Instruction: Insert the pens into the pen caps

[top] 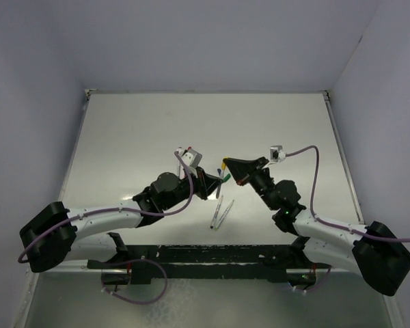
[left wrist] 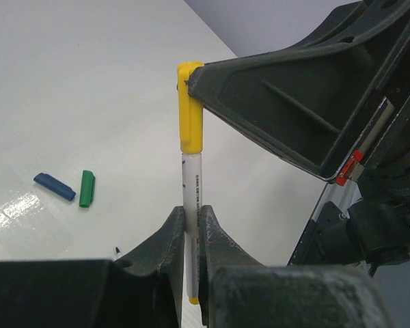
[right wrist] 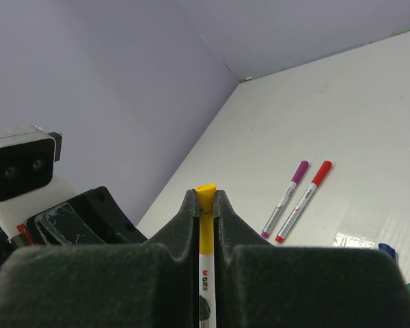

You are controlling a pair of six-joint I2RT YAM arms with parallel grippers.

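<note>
From above and behind, one camera looks down on my desk (top: 273,123); both wrist cameras see closely the same yellow pen (left wrist: 192,181).

We see a left arm (top: 102,222) and a right arm (top: 328,232), each built of rounded white links joined by bulky black joint housings, with a thin purple cable (top: 316,167) running along each. The left wrist carries a small pale-grey camera box (right wrist: 19,167) with two dark lenses. The left gripper (left wrist: 193,222) and the right gripper (right wrist: 205,205) have matte black, wedge-shaped fingers with a grainy surface, and we spot a small red tab (left wrist: 350,167) on the right gripper's black, ribbed body.
</note>
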